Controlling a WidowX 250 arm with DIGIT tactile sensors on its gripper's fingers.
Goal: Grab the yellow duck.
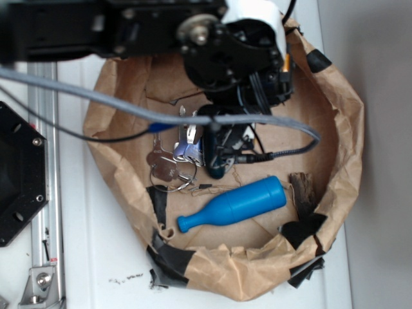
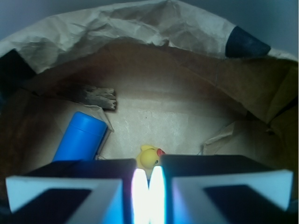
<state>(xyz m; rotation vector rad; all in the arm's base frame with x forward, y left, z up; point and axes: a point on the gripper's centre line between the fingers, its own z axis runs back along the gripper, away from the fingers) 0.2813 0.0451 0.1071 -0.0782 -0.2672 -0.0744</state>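
At lower centre, the gripper [image 2: 149,184] fingers stand nearly together, the yellow duck [image 2: 149,156] peeking just above them. A blue bottle-shaped toy [image 2: 80,137] lies left, inside the brown paper rim [image 2: 140,23].

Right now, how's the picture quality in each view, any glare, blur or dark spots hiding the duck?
Wrist view: the claw is blurred and glaring white-blue up close; the duck is lit and fairly sharp, its lower part hidden behind the claw; the bag corners are dark. Exterior view: the arm is soft and out of focus, and the duck is not visible.
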